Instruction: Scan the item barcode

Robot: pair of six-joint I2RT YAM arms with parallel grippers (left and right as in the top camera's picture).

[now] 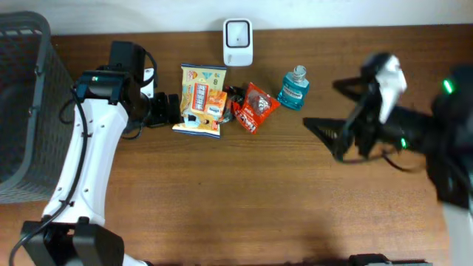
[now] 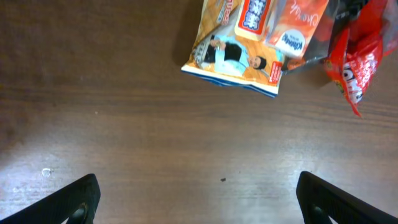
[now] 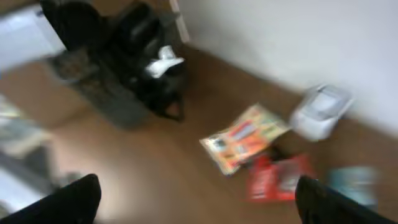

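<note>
Orange-and-yellow snack bag (image 1: 201,100) (flat, cartoon figure printed) near the far edge of the surface (image 1: 244,192); left hand (image 2: 198,190) and right hand (image 3: 198,193) both spread apart, empty.

Brown wooden table (image 1: 236,199) against a white wall (image 1: 332,11).

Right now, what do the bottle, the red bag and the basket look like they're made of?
Bottle: probably clear blue-tinted plastic, see-through with a pale cap. Red bag: glossy plastic film, crinkled, with bright glints. Basket: grey open mesh, plastic or coated wire; I cannot tell which.
</note>
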